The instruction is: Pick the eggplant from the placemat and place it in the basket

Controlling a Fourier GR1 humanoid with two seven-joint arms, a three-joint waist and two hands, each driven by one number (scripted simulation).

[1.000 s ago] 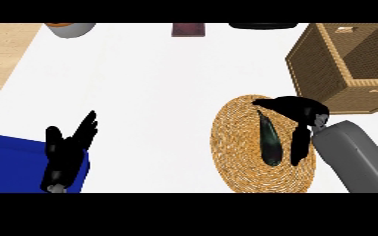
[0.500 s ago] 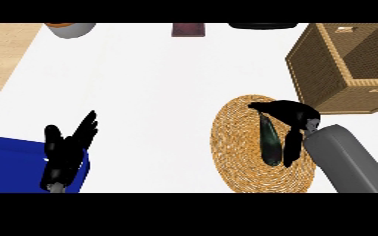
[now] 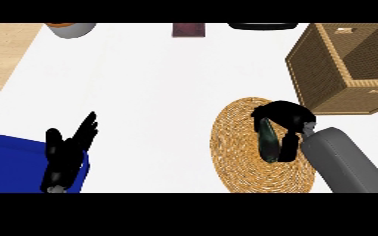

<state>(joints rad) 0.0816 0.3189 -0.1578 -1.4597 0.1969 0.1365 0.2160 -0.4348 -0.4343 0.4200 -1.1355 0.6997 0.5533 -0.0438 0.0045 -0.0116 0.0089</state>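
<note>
Change since prev. frames: right hand, black, on grey forearm, shifted slightly down and toward near edge over round woven straw placemat; dark elongated eggplant now more covered by the hand, earlier largely exposed. Fingers curled round eggplant's upper end, so clamped on it, not apart. Whether lifted clear of mat or touching it: can't tell from this steep view.

Meaning for task: grasp looks made, pick step under way or just done; transport not begun. Eggplant over right half of placemat, well short of brown wicker basket, which sits up and right of mat, near but apart. Next move, by judgement: lift, carry up-right over basket rim, release inside.

Orientation: long axis runs roughly up-down in view, i.e. away-from/toward robot, tilted a little. Upper (far) end hidden in hand; lower (near) end free, pointing toward bottom edge, close beside forearm. Stem end vs. blunt end: not distinguishable.

Left hand, black, at lower left over blue object on white surface, fingers straight and spread, pointing up-right; resting, holding nothing.

Risk, by judgement: held near one end, so free end may swing or catch basket rim.
</note>
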